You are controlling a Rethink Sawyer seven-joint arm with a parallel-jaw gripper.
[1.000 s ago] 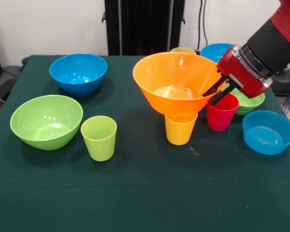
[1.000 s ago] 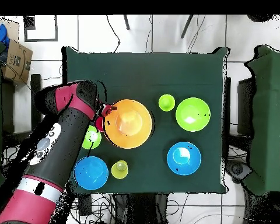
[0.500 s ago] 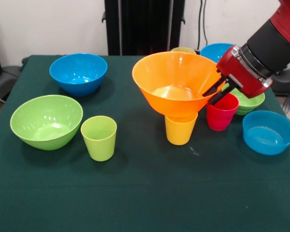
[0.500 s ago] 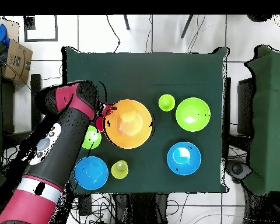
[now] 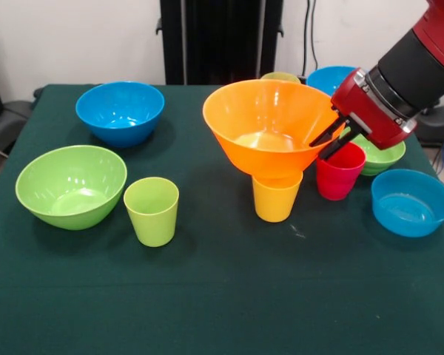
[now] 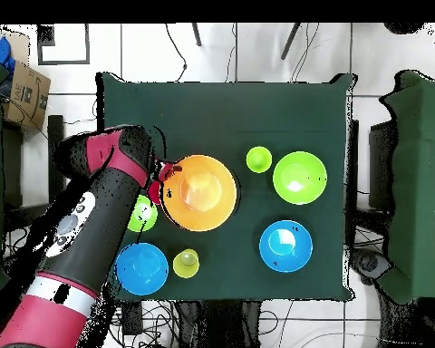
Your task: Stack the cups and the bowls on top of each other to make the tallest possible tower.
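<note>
Balancing the large orange bowl (image 5: 270, 126) on the yellow cup (image 5: 275, 196) is your step: with the gripper (image 5: 329, 140) pinching the bowl's rim just above the red cup (image 5: 339, 171), centre it before you let go. Every bowl and cup in sight looks empty.

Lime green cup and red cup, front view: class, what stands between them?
In the front view, the yellow cup with the orange bowl on it stands between the lime cup and red cup.
</note>
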